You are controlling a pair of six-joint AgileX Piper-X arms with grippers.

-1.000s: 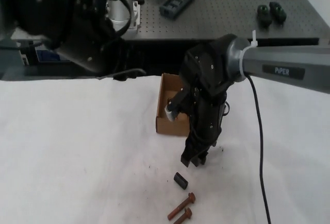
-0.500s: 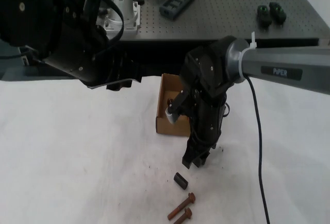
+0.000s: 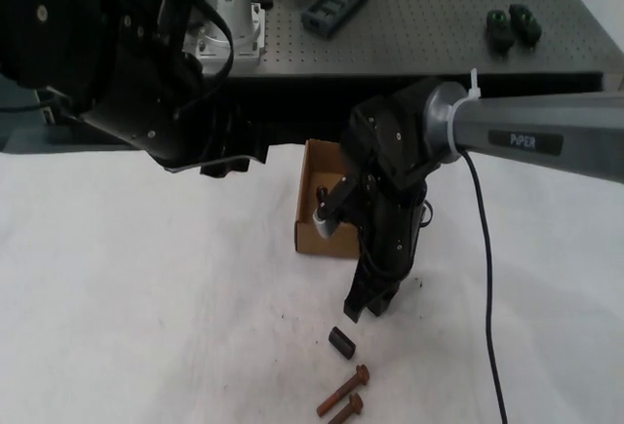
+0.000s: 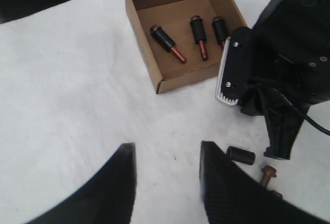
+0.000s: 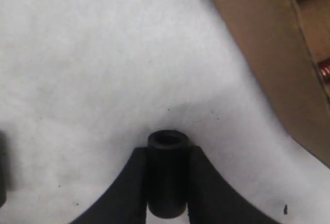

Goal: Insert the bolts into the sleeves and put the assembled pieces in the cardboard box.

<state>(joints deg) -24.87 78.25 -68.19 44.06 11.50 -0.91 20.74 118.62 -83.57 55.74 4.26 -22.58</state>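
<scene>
Holding three assembled pieces (image 4: 198, 36), the cardboard box (image 4: 180, 82) sits near the right gripper (image 5: 167, 154), which clamps a sleeve (image 5: 166, 183); the left gripper (image 4: 165, 183) is spread, empty.

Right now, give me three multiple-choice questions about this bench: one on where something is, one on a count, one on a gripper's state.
1. Where do the two loose bolts lie?
A) on the grey metal table
B) on the white cloth by the loose sleeve
C) inside a drawer

2. How many assembled pieces lie in the cardboard box?
A) one
B) three
C) five

3. The right gripper is:
A) open and empty
B) shut on a bolt
C) shut on a black sleeve

Answers:
1 B, both lie on the cloth right beside the loose sleeve.
2 B, the left wrist view shows three in the box.
3 C, its fingers clamp the sleeve in the right wrist view.
</scene>
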